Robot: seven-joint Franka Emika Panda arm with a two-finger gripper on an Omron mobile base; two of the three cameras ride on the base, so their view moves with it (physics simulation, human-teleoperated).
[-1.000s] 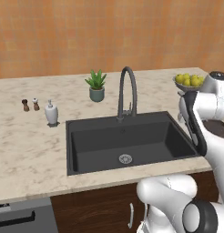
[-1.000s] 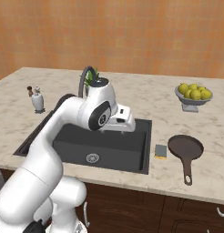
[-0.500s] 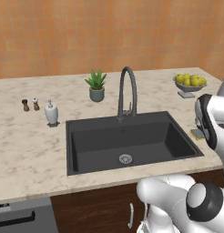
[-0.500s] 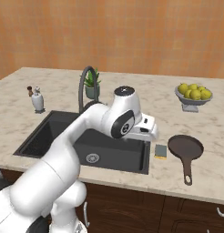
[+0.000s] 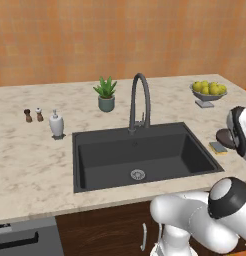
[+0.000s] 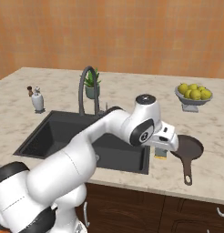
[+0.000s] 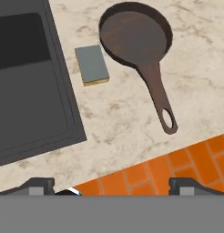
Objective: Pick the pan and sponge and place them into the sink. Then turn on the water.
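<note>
Even, bright, diffuse render lighting; no glare. Faint soft shadows under pan (image 7: 134,37). Base views slightly soft, low-res; no edge distortion.

**No legible text**

No writing, label, brand, number or sign could be read on anything in the three views; every surface that showed, from counter to wall to cabinet fronts, was plain and unmarked.
</note>
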